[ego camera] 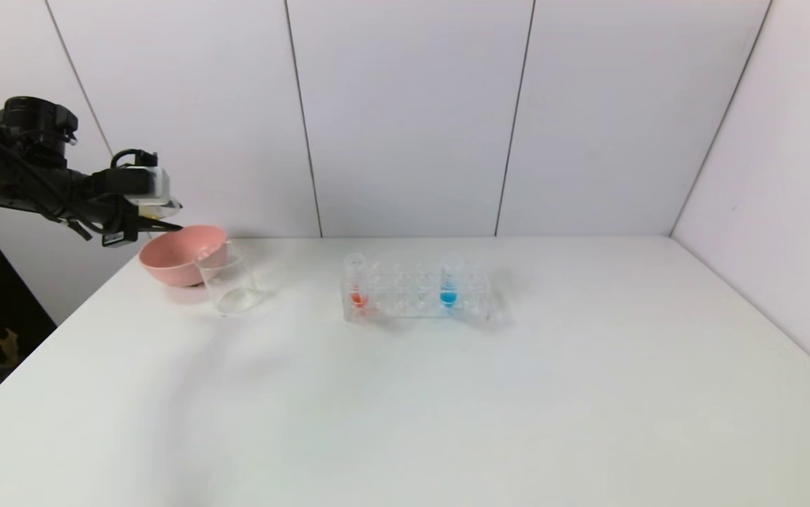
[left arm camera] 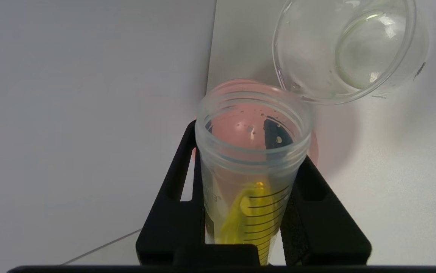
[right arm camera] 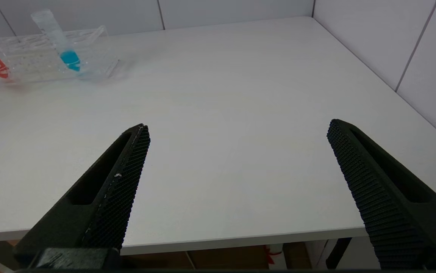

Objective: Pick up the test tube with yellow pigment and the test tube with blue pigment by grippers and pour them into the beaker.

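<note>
Beaker (ego camera: 230, 285) is sitting on the white desk (ego camera: 405, 394) at about 10 o'clock in the head view, just at 4 o'clock of the pink bowl (ego camera: 176, 255) and touching or nearly touching it. Going largest to smallest: desk, then clear tube rack (ego camera: 415, 294) standing near centre, well apart from the beaker at its 3 o'clock. Rack is holding the test tube with blue pigment (ego camera: 450, 285) toward its 3 o'clock end and a red-liquid tube (ego camera: 357, 285) at its 9 o'clock end, both upright. Left tool (left arm camera: 250, 189) is hanging over the desk's 10 o'clock edge above the bowl, clamped on the test tube with yellow pigment (left arm camera: 253, 167); tube is lying tilted, yellow liquid pooling along its lower wall, its open mouth pointing at the bowl and beaker rim. Right tool (right arm camera: 238, 167) is sitting low at the desk's 5 o'clock edge, fingers (right arm camera: 127, 178) wide apart, gripping nothing.
</note>
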Robot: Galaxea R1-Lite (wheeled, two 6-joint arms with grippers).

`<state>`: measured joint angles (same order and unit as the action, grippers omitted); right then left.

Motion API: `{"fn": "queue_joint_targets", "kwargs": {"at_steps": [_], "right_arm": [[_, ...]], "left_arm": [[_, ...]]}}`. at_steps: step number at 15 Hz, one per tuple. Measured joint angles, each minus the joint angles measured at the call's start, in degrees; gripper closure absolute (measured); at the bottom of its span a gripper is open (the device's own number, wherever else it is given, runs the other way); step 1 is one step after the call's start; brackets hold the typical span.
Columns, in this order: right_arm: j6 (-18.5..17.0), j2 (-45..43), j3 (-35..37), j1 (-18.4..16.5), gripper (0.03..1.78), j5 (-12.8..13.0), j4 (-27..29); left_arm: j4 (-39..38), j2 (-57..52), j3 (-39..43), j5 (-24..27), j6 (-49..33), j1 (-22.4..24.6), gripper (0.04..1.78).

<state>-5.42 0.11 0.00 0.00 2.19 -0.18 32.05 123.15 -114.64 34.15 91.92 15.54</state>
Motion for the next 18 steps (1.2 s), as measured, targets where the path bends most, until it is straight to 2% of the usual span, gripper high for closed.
{"fn": "queue_joint_targets", "kwargs": {"at_steps": [6, 12, 18], "right_arm": [[0.0, 0.0, 0.0, 0.0, 0.1, 0.0, 0.0], [0.0, 0.0, 0.0, 0.0, 0.1, 0.0, 0.0], [0.0, 0.0, 0.0, 0.0, 0.1, 0.0, 0.0]], "left_arm": [[0.5, 0.1, 0.0, -1.9, 0.4, -1.0, 1.28], [6.3, 0.0, -0.3, -6.5, 0.4, -1.2, 1.28], [6.9, -0.1, -0.3, -7.5, 0.4, -1.2, 1.28]]}}
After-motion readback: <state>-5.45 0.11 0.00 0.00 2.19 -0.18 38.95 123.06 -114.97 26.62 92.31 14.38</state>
